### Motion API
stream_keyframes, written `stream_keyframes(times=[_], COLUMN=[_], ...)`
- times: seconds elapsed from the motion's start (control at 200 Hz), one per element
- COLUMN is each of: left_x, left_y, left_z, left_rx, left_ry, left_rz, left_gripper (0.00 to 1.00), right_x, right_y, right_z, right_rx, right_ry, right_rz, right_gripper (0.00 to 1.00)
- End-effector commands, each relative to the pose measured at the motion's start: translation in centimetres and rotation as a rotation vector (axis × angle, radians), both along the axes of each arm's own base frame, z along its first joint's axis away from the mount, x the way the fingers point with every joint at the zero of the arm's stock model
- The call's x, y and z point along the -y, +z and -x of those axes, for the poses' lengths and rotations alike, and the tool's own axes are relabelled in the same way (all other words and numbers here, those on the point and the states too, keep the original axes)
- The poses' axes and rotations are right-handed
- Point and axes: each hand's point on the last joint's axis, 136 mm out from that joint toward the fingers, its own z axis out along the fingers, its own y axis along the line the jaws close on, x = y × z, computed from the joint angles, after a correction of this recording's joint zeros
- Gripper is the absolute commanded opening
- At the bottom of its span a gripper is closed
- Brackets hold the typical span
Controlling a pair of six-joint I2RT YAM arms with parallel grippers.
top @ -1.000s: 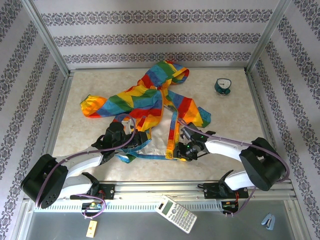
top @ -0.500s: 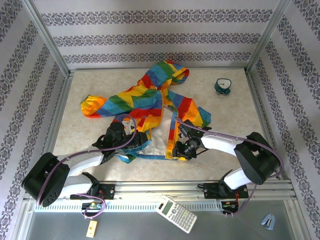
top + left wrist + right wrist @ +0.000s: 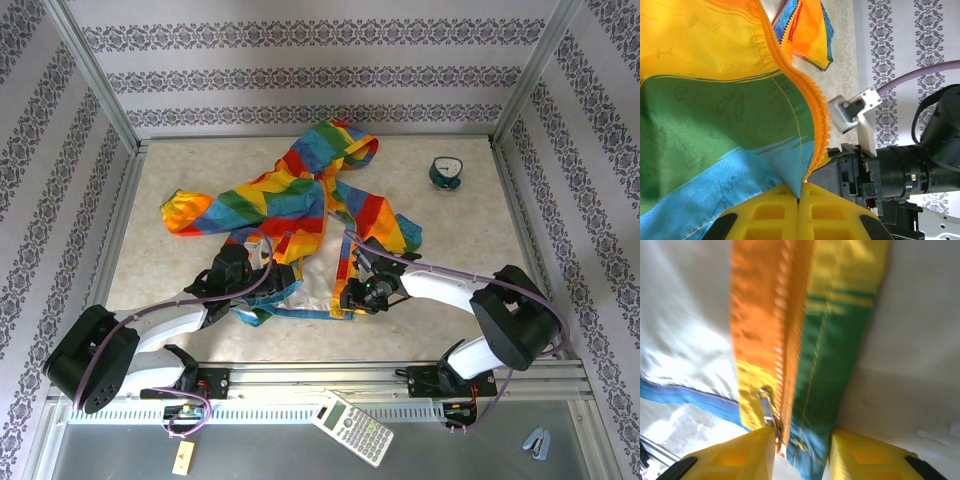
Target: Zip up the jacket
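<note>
jaws on the left gripper (image 3: 798, 192) are squeezed fully together, pinching a fold of the jacket (image 3: 290, 195) at its blue stripe down by the bottom hem. the orange zipper teeth (image 3: 816, 112) run up just beside the pinch. the right gripper (image 3: 802, 440) has its jaws part way apart, one yellow fingertip (image 3: 740, 455) on each side of the other front edge, also low by the hem. the fabric sits in the gap, but i can't tell if they're actually pressing on it. the little metal zipper pull (image 3: 767, 407) hangs right next to the left-hand fingertip in that wrist view.

from above, both grippers sit toward the near edge of the counter (image 3: 470, 230), the left one on the left front panel and the right one on the right panel. the pale lining (image 3: 305, 285) shows between them, so the front is open, not zipped. the jacket lies spread across the middle of the counter, with one sleeve (image 3: 190, 212) stretched off to the left and the hood (image 3: 345, 140) bunched up toward the back wall (image 3: 320, 75). over in the far right corner a small teal thing (image 3: 446, 172) sits well apart from the jacket.
</note>
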Motion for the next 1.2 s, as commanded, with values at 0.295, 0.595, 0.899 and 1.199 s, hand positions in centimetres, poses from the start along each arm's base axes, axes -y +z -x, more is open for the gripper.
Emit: stream_keyframes(times=[0.295, 0.595, 0.899, 1.199], left_x=[0.3, 0.2, 0.4, 0.5], left_y=[-0.7, -0.9, -0.8, 0.2], left_z=[0.0, 0.1, 0.0, -0.3], left_rx=[-0.002, -0.009, -0.004, 0.025], left_ry=[-0.04, -0.04, -0.049, -0.057], left_rz=[-0.012, -0.015, -0.013, 0.004], left_gripper=[0.0, 0.0, 0.0, 0.0], right_x=[-0.1, 0.2, -0.5, -3.0], right_y=[0.2, -1.0, -1.4, 5.5], right_z=[-1.0, 0.4, 0.3, -2.5], right_rx=[0.071, 0.025, 0.035, 0.357], right_ry=[-0.039, -0.034, -0.027, 0.122], right_rz=[-0.002, 0.024, -0.001, -0.132], right_gripper=[0.34, 0.36, 0.26, 0.0])
